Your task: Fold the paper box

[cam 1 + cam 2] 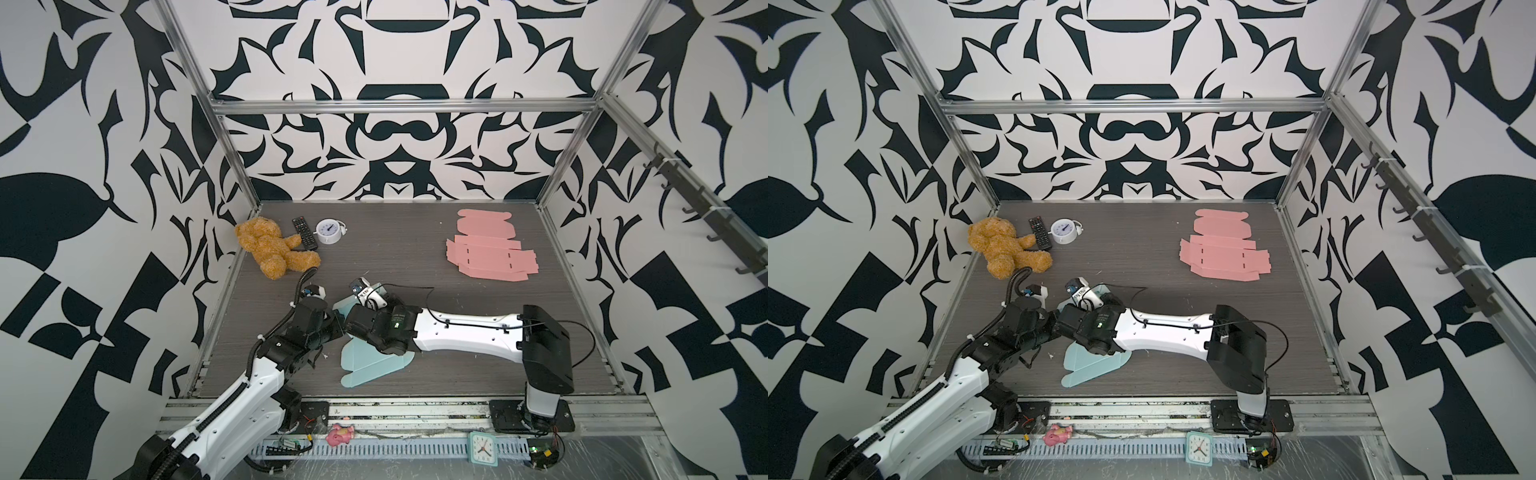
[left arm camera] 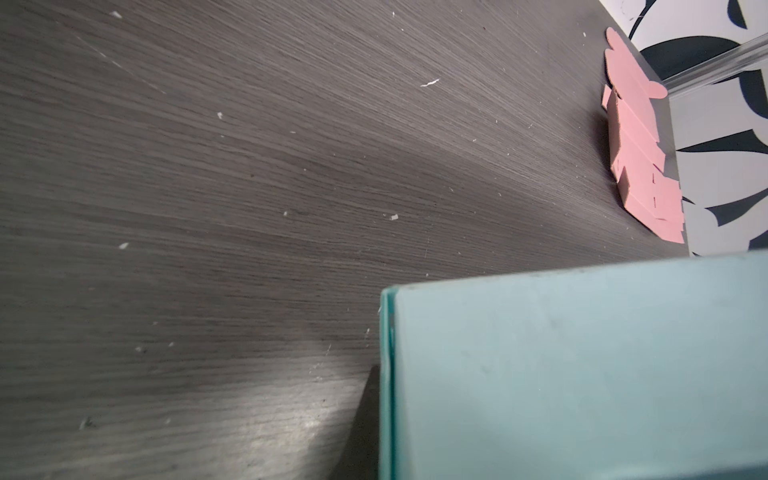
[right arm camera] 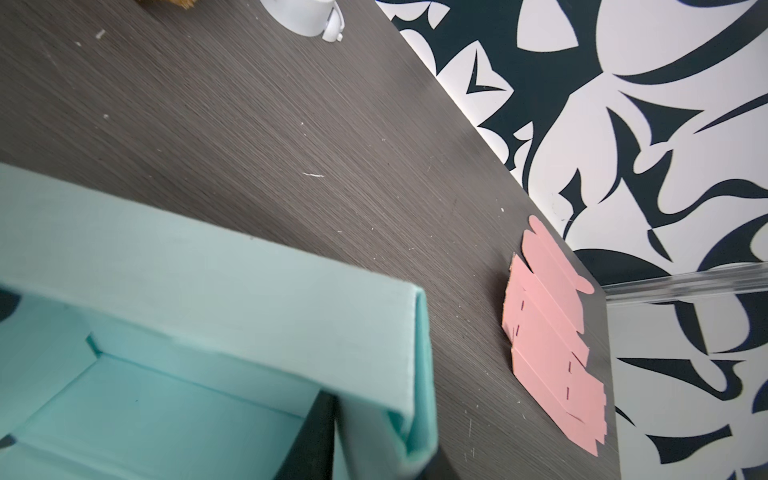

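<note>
creasing the teal box (image 3: 208, 291) wall: left hand (image 1: 332, 322) clenched, right hand (image 3: 374, 453) straddling the fold, grip unclear; pinch along the crease, base held up off the worktop (image 2: 208, 208).

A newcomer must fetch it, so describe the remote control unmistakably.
At the far left corner of the table lies a brown teddy bear. The remote control lies between bear and white alarm clock. It is the only flat, black, buttoned bar.
</note>
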Controlling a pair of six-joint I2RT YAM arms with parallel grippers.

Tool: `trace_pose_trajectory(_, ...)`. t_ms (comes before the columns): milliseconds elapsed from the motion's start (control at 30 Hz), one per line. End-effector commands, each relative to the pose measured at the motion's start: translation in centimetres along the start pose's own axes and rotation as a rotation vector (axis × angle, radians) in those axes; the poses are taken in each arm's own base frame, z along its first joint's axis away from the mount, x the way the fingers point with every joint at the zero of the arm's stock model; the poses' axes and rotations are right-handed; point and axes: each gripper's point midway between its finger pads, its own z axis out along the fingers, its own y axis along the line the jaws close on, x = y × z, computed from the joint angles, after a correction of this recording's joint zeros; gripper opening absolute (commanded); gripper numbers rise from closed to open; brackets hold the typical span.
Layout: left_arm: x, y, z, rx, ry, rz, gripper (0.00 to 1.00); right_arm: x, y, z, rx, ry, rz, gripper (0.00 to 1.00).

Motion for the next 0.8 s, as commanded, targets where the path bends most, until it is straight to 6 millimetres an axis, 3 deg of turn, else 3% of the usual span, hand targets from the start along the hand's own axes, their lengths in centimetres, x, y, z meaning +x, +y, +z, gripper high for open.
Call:
trace_pose_trajectory(0,-0.4,-1.4,0.0,0.07,-0.015,-0.006,0.03,-1.2,-1.6,-0.9,0.062,-0.023,0.017,0.27)
trace_pose_trajectory(467,-0.6,-2.6,0.2,0.13,-0.011,-0.029,0.03,-1.4,-2.7,-0.7,0.166,-0.007,-0.017,0.25)
trace_pose_trajectory(767,-0.9,-3.1,0.0,0.147,-0.021,-0.029,0.03,-1.3,-3.0,-0.4,0.217,0.007,-0.041,0.16)
